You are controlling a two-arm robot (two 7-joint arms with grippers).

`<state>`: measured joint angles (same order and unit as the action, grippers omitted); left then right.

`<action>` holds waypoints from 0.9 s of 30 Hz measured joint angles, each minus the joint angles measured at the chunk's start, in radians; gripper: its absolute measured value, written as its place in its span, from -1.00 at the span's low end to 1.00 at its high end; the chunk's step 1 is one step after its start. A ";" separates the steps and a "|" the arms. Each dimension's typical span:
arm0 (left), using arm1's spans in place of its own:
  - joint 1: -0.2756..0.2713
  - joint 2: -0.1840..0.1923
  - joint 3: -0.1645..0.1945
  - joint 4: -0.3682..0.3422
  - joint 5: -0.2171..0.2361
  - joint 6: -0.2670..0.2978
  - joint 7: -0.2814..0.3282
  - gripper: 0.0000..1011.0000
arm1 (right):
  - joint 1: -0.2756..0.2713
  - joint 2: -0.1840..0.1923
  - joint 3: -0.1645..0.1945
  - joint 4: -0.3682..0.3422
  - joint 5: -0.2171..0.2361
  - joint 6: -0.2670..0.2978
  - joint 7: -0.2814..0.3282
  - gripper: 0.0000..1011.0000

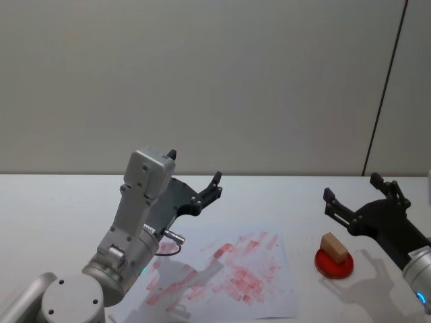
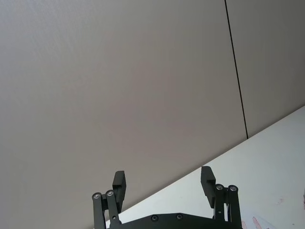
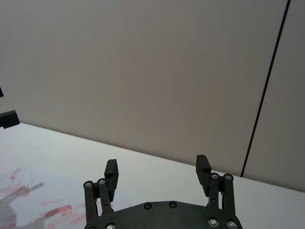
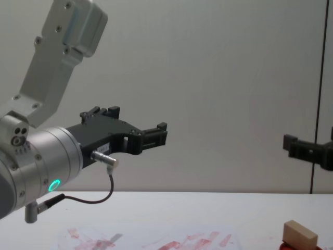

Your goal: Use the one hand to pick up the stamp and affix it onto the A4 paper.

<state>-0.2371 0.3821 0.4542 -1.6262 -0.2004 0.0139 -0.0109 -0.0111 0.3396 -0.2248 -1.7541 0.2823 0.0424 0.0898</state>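
Right tool (image 1: 353, 192): fingers spread wide, nothing between them. It hangs in the air over the right side of the tabletop (image 1: 54, 202), just behind and above the stamp (image 1: 334, 247).

Stamp: pale wood block sitting on the round red pad (image 1: 335, 264), clear of the tool. It looks slightly skewed on the pad, but that's hard to judge from this angle.

A4 paper (image 1: 229, 272): flat on the tabletop left of the pad, not touching it, covered in red smears and blotches.

Left tool (image 1: 194, 169): also wide open and empty, raised over the paper's far-left corner, pointing toward the wall (image 1: 202, 81).

Surface and room: plain white tabletop, plain grey wall close behind it, one dark vertical seam (image 1: 385, 87) on the right of the wall.

Hidden or cut off:
- The left arm (image 1: 135, 229) covers the paper's left part, and the sheet's near edge runs out of the head view.
- One left finger sits mostly behind the arm's silver link.
- The right arm is cut by the frame edge past the wrist.
- The stamp's underside is against the pad, so its face can't be seen.
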 joint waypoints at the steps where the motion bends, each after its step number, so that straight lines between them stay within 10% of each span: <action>1: 0.000 0.000 0.000 0.000 0.000 0.000 0.000 0.98 | 0.001 0.000 0.000 0.002 0.000 0.001 0.002 0.98; 27: 0.000 0.000 0.000 0.000 0.000 0.000 0.000 0.98 | 0.028 0.022 0.004 0.147 -0.017 0.093 0.151 0.98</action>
<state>-0.2371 0.3821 0.4542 -1.6262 -0.2004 0.0139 -0.0109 0.0171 0.3621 -0.2209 -1.6070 0.2652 0.1358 0.2410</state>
